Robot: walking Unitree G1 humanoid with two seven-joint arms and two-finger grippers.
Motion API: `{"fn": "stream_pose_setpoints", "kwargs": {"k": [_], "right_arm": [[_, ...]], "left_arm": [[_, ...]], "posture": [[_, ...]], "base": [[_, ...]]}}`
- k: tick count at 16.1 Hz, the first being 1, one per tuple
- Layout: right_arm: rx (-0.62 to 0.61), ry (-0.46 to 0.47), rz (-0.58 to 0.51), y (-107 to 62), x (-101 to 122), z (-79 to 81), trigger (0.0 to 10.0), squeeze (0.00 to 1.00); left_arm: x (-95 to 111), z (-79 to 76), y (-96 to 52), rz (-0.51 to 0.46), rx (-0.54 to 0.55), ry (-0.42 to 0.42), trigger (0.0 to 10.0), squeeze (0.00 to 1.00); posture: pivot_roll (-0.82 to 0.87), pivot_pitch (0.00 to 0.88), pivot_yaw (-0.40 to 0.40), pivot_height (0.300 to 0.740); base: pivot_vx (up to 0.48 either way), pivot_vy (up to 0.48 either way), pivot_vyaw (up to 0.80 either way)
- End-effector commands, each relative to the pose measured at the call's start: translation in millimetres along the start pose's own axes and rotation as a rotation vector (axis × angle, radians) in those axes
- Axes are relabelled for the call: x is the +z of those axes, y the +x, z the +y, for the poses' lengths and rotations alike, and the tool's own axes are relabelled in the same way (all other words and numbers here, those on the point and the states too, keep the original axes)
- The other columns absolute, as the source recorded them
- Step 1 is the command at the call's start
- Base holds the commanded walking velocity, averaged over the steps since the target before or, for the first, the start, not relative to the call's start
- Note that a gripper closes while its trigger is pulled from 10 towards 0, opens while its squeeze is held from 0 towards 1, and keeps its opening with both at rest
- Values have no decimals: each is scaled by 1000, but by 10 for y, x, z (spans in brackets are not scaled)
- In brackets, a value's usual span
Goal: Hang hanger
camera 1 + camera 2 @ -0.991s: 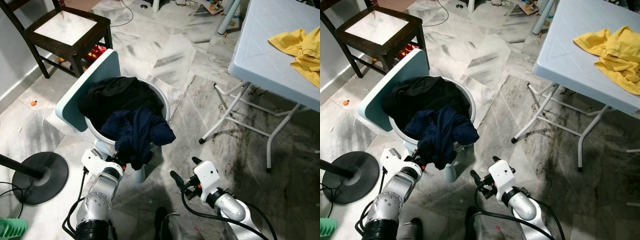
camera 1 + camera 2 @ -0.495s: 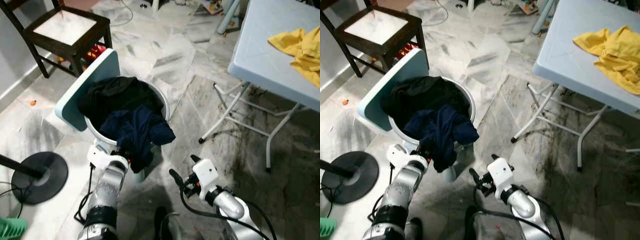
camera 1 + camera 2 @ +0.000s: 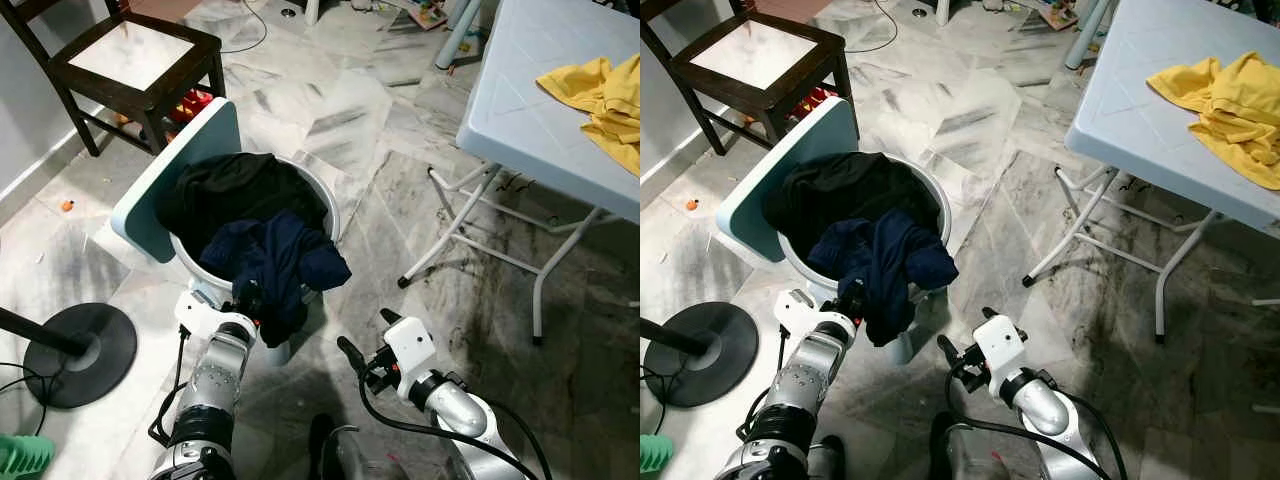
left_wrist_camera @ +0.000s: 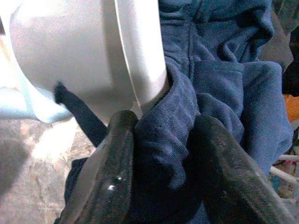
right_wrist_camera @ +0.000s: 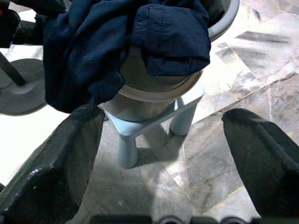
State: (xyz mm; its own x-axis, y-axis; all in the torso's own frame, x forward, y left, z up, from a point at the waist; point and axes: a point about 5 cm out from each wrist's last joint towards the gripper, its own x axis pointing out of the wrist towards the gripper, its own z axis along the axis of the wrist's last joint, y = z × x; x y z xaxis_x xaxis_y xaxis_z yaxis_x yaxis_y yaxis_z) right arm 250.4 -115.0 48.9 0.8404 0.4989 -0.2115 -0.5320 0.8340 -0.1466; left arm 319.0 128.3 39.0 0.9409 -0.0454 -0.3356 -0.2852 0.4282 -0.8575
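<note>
A navy garment (image 3: 280, 265) hangs over the near rim of a grey laundry basket (image 3: 331, 214), on top of a black garment (image 3: 225, 185). My left gripper (image 3: 248, 300) is at the basket's front edge, shut on a fold of the navy garment (image 4: 205, 84). The fingers (image 4: 112, 177) pinch the cloth just beside the rim (image 4: 140, 60). Low to the right of the basket, above the floor, my right gripper (image 3: 366, 332) is open and holds nothing. Its wrist view looks at the basket (image 5: 159, 86) and the hanging navy garment (image 5: 84, 51).
The basket stands on a small pale blue stool (image 3: 285, 350), with a teal board (image 3: 165, 175) leaning at its left. A folding table (image 3: 520, 100) carrying a yellow cloth (image 3: 605, 95) is at the right. A dark chair (image 3: 130, 65) is far left and a round black stand base (image 3: 80, 350) near left.
My left arm has kept its gripper at the hanging navy garment. The right arm has barely moved.
</note>
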Motion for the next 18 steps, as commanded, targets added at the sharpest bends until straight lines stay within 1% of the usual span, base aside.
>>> {"fn": "stream_pose_setpoints", "kwargs": {"k": [1,2,4,5,7,9,10,11,13,15,16,18], "right_arm": [[-8,10,35,-30,-91,4,10000,0],[-8,10,35,-27,-91,4,10000,0],[-7,11,33,-11,-90,3,10000,0],[-7,10,34,-7,-95,1,10000,0],[-6,10,33,-4,-99,-5,10000,0],[-5,8,34,5,-108,-7,10000,0],[-6,8,32,17,-103,-8,10000,0],[-7,8,31,24,-100,-9,10000,0],[-10,9,26,47,-89,-10,10000,0],[-12,11,21,59,-85,-5,10000,0],[-14,11,21,60,-89,-9,10000,0],[-18,14,20,65,-95,-8,10000,0]], "left_arm": [[-27,56,-28,8,26,19,0,0],[-22,51,-29,7,26,23,0,0],[-1,52,-56,17,51,99,0,0],[54,40,-80,-13,51,138,0,0],[99,32,-108,-16,65,167,0,0],[210,-41,-150,-71,37,287,0,0],[275,-79,-167,-99,13,374,0,0],[311,-102,-174,-110,-9,437,0,0],[464,-205,-181,-122,-127,798,0,0],[608,-333,-163,-158,-236,1118,0,0],[622,-394,-151,-165,-281,1209,0,0],[598,-533,-140,-185,-403,1441,0,0]], "posture": [[-64,257,-131,740],[-60,257,-130,740],[-53,254,-129,740],[-51,253,-129,740],[-48,252,-129,740],[-41,249,-124,740],[-39,246,-123,740],[-39,246,-122,740],[-34,239,-120,740],[-33,237,-115,740],[-32,236,-111,740],[-34,235,-106,740]], "base": [[0,0,0],[0,0,0],[0,0,0],[0,0,0],[0,0,0],[0,0,0],[0,0,0],[0,0,0],[0,0,0],[0,0,0],[0,0,0],[0,0,0]]}}
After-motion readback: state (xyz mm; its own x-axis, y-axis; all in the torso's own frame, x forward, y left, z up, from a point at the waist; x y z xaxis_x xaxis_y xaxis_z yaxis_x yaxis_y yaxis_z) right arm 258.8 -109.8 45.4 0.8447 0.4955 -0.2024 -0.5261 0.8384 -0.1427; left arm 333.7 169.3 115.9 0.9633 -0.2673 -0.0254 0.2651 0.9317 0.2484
